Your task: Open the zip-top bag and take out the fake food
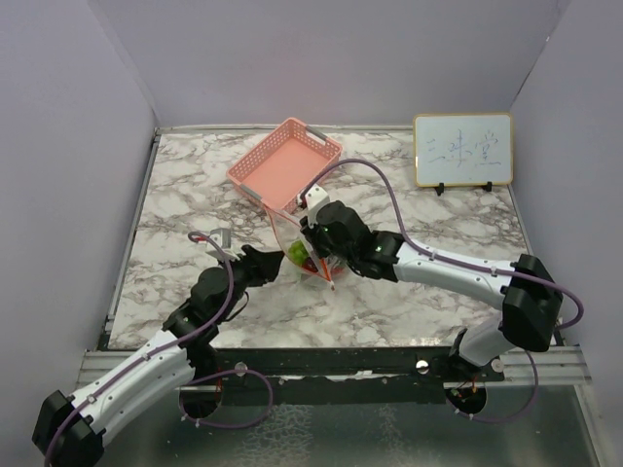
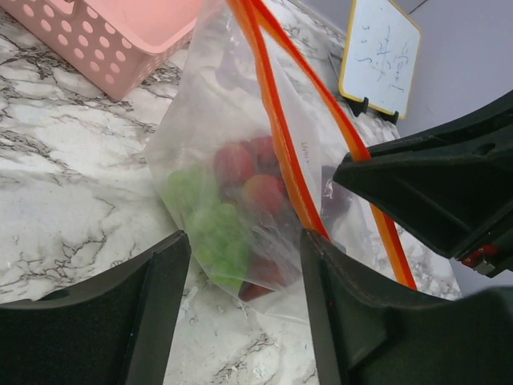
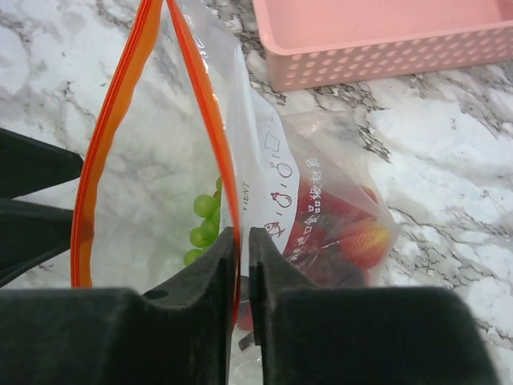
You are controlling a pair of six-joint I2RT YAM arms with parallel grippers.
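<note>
Whiteboard [image 1: 462, 149]: handwritten characters, illegible | zip-top bag [image 3: 272, 180]: small Chinese print, unreadable | right gripper [image 3: 243, 241] pinches its orange-zipped wall | left gripper [image 2: 244, 237] spread wide, fake food [image 2: 220, 212] just ahead inside bag

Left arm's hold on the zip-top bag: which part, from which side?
Probably the free zip strip of the zip-top bag, the lip opposite the one the right gripper pinches. The mouth gapes in a loop with that lip facing the left gripper, so come from the left, open jaws straddling the strip.
</note>
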